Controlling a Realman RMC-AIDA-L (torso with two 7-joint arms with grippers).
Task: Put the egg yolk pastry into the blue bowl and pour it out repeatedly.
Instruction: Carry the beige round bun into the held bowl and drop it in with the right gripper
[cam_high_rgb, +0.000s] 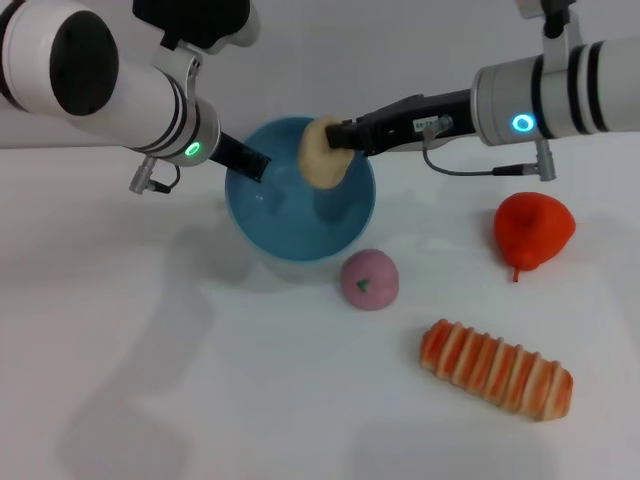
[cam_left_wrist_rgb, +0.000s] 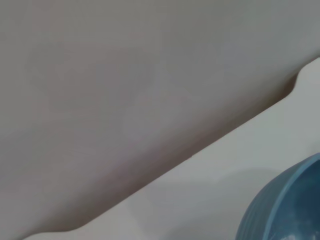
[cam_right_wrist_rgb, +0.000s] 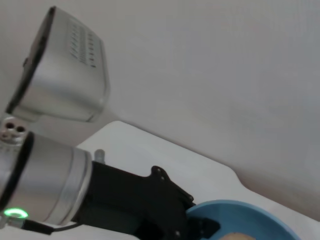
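The right claw (cam_high_rgb: 338, 136) grips the pastry (cam_high_rgb: 322, 153) above the bowl (cam_high_rgb: 300, 190). The left claw (cam_high_rgb: 252, 165) hovers, closed and empty, over the rim of the bowl on the counter (cam_high_rgb: 200, 380).

Pretty plain setup: a white table (cam_high_rgb: 200, 400) with soft shadows on it, pushed up near a bare grey-white wall (cam_left_wrist_rgb: 125, 75). Table edge has a notched corner.

Egg yolk pastry (cam_high_rgb: 322, 153) above blue bowl (cam_high_rgb: 300, 215); pink ball (cam_high_rgb: 369, 279) just before bowl
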